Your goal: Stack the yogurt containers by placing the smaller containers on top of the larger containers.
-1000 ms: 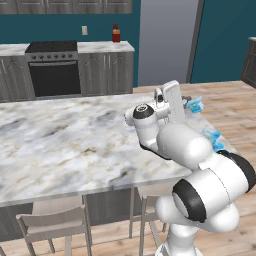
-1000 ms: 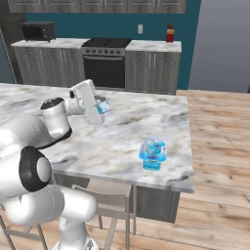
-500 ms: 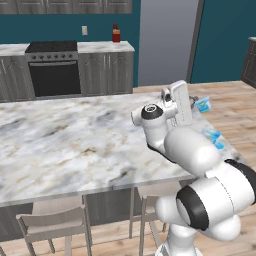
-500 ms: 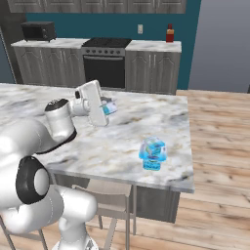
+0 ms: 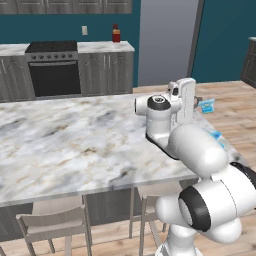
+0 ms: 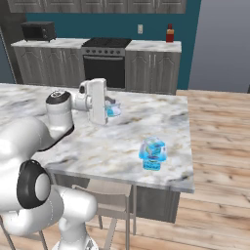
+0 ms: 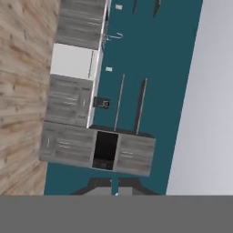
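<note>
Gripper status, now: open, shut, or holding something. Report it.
Gripper: shut on the small light-blue cup, lifted above the marble counter.

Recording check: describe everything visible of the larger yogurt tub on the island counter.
The larger yogurt tub is a small, rounded, glossy light-blue container that looks like plastic, with a greenish patch on its side and a pale top. It stands upright on the marble island counter near the counter's right front corner in the right base view. Nothing touches it besides the counter. The gripper, holding the small blue cup, is well away.
</note>
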Robot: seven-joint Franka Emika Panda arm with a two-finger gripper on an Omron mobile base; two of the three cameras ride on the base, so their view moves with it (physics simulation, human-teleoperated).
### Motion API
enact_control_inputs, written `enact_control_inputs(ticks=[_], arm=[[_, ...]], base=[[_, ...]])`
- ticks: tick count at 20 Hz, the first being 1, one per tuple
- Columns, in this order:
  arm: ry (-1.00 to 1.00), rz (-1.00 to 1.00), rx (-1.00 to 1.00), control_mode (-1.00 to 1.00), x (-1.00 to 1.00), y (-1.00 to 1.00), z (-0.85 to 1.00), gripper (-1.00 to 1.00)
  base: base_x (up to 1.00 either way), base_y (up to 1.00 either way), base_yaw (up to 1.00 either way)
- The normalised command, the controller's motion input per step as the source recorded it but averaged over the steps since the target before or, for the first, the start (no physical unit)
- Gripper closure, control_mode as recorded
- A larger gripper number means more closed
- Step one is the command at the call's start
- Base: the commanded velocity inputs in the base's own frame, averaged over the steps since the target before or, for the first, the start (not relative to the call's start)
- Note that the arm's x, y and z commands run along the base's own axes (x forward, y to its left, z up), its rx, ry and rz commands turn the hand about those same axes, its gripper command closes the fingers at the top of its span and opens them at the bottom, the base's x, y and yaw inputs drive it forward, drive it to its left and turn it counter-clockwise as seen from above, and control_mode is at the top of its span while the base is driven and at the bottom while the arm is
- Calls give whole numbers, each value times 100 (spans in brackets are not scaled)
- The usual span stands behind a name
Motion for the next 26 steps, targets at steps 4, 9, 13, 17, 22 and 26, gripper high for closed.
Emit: enact_control_inputs(ticks=[4,9,13,17,22,26], arm=[[-5,-1,21,-100,0,-9,0,100],[-12,-3,16,-100,0,-6,0,100],[-15,-3,5,-100,0,0,0,100],[-12,-3,0,-100,-4,-12,-8,100],[-3,-3,0,-100,-11,-28,-5,100],[0,-1,0,-100,-20,-32,-1,100]], base=[[0,0,0],[0,0,0],[0,0,0],[0,0,0],[0,0,0],[0,0,0]])
